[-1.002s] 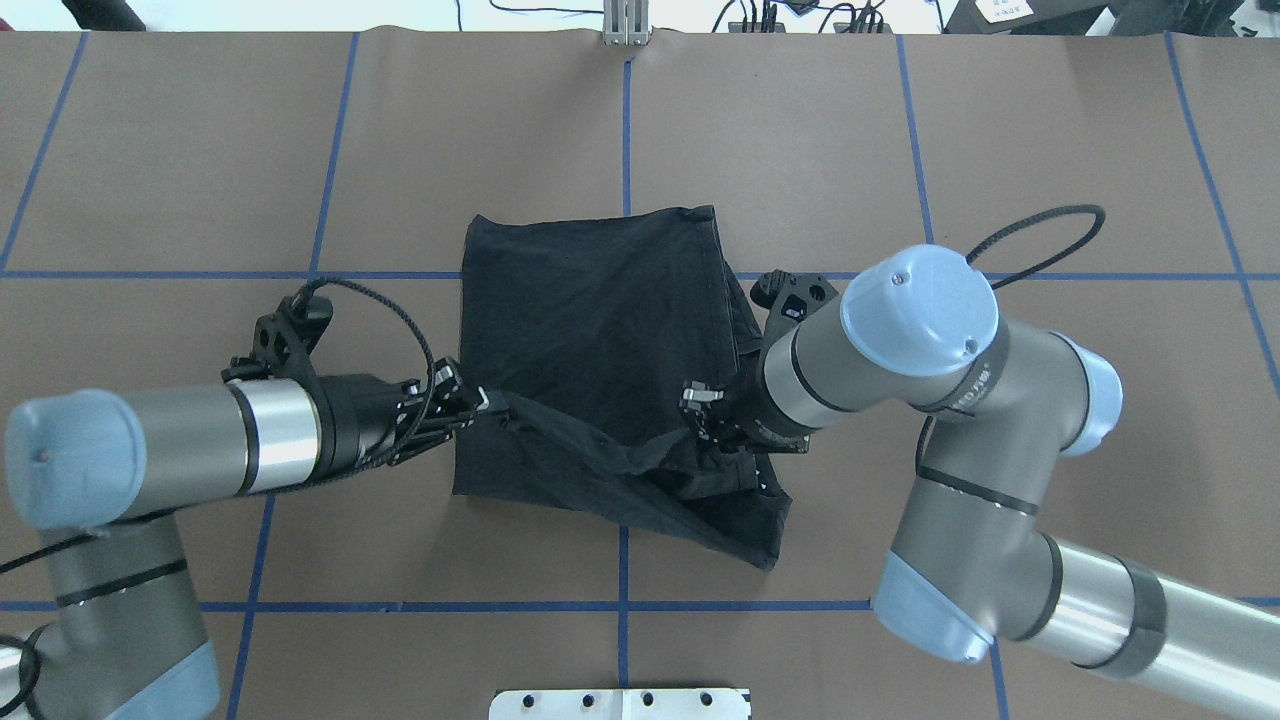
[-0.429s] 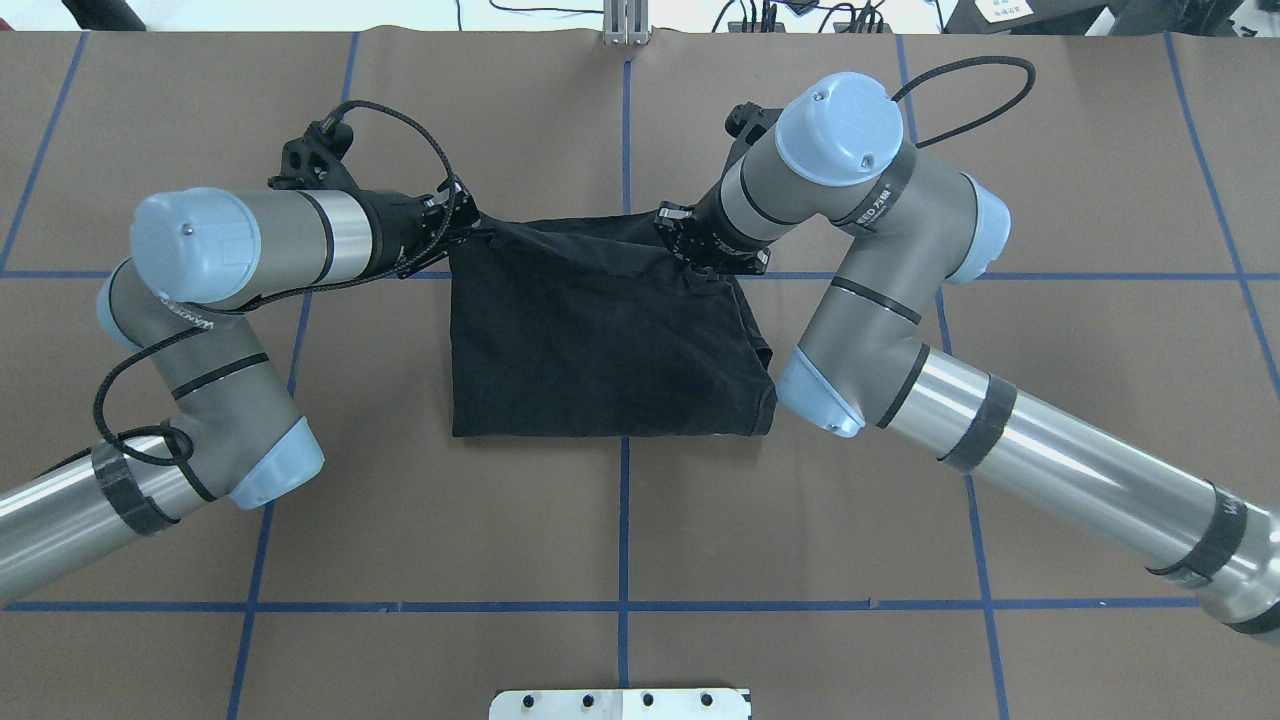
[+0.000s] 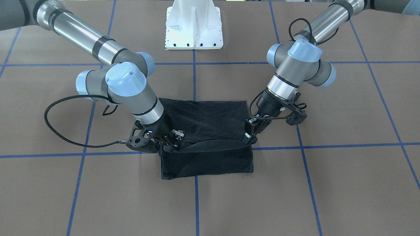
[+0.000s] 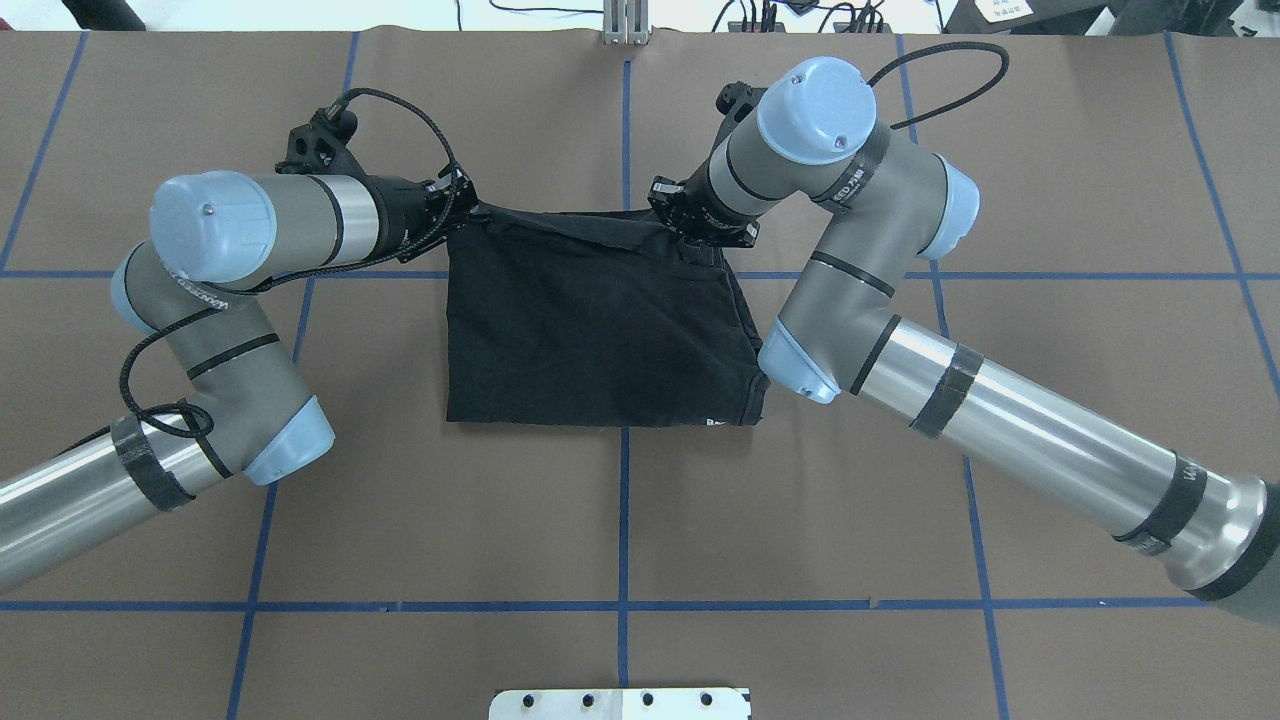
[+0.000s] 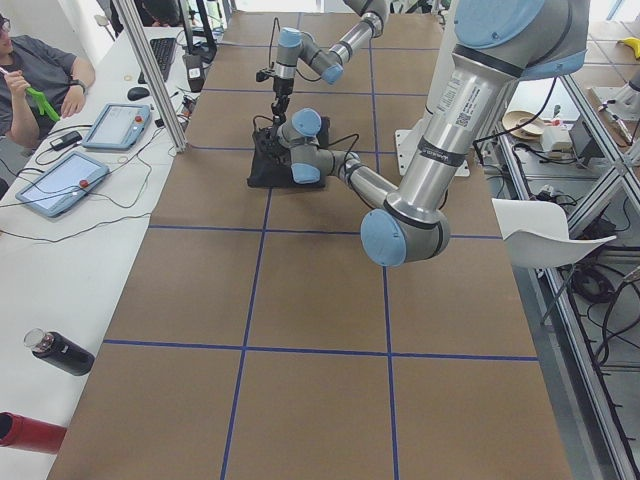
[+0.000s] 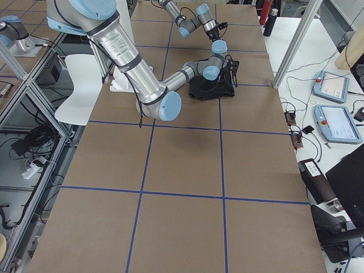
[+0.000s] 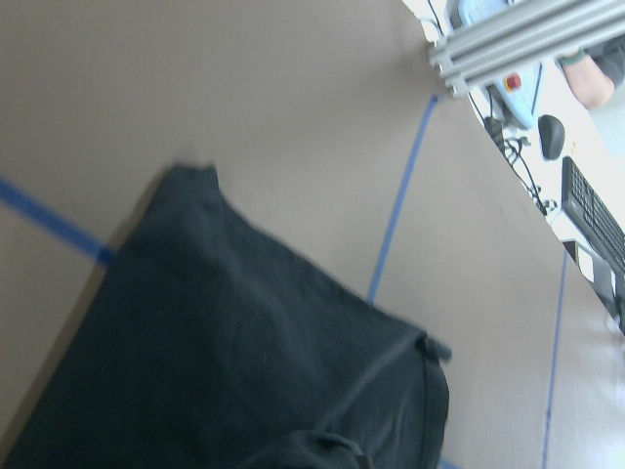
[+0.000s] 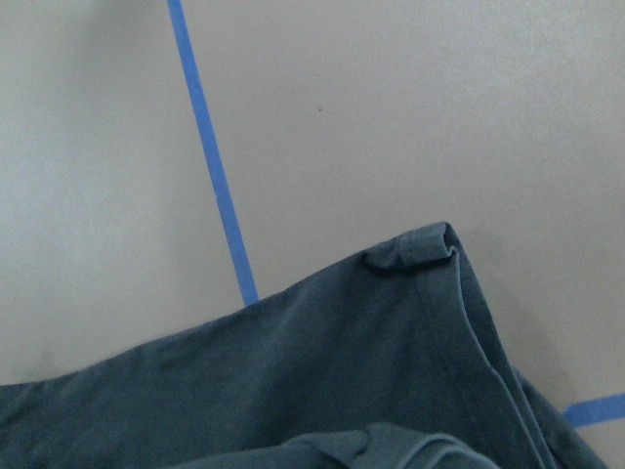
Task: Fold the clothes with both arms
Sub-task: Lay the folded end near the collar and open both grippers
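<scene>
The left gripper (image 4: 468,208) has its fingers pinched narrow on one far corner of the black T-shirt (image 4: 600,320), and the right gripper (image 4: 683,230) is clamped the same way on the other far corner. The cloth edge runs between them with a slight sag. The T-shirt lies folded at the middle of the brown table (image 4: 900,500), plain black side up — the edge nearest the robot's base flat, the gripped edge lifted just above the layer beneath.

Bright, even overhead light is throwing faint shadows; the left wrist view is rendering the black fabric T-shirt (image 7: 225,362) soft.
</scene>
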{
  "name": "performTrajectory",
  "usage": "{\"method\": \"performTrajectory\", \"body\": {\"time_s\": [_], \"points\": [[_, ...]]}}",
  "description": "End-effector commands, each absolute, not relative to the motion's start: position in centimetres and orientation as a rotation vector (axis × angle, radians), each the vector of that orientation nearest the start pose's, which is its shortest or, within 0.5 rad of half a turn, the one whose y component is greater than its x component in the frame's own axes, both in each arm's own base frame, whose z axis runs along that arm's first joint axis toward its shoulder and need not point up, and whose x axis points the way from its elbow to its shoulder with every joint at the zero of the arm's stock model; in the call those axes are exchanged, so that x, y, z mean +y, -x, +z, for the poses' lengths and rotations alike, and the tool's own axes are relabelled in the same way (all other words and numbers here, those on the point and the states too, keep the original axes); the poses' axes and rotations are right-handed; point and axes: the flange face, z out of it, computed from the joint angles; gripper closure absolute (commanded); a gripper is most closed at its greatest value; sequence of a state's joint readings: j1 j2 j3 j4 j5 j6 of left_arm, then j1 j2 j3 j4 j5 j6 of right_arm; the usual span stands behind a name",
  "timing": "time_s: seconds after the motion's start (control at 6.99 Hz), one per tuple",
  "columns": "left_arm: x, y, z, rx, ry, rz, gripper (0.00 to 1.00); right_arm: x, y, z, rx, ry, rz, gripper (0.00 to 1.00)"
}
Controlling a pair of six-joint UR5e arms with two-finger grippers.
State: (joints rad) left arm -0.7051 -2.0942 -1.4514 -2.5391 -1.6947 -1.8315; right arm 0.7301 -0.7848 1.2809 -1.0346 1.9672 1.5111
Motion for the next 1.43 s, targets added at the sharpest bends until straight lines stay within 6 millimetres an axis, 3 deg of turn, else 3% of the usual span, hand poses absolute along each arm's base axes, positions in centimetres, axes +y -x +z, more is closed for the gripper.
{"method": "performTrajectory", "body": {"time_s": [0.0, 0.43, 0.57, 0.72, 1.0, 1.29], "points": [[-54.9, -45.8, 29.0, 1.406, -0.209, -0.720, 1.00, -61.2, 48.8, 22.9, -1.096, -0.083, 0.437, 1.00], [-55.7, -45.4, 29.4, 1.397, -0.216, -0.740, 1.00, -61.5, 48.9, 22.7, -1.093, -0.095, 0.439, 1.00], [-55.7, -45.4, 29.3, 1.399, -0.216, -0.741, 0.46, -61.5, 49.1, 23.0, -1.086, -0.092, 0.440, 0.70], [-55.6, -45.5, 29.0, 1.402, -0.215, -0.739, 0.00, -61.8, 49.2, 22.7, -1.083, -0.104, 0.448, 0.01], [-55.7, -45.3, 29.0, 1.403, -0.225, -0.733, 0.00, -61.8, 49.2, 22.6, -1.085, -0.104, 0.447, 0.00], [-56.0, -43.0, 28.8, 1.410, -0.246, -0.704, 0.00, -62.2, 48.3, 23.0, -1.063, -0.161, 0.350, 0.00]]}}
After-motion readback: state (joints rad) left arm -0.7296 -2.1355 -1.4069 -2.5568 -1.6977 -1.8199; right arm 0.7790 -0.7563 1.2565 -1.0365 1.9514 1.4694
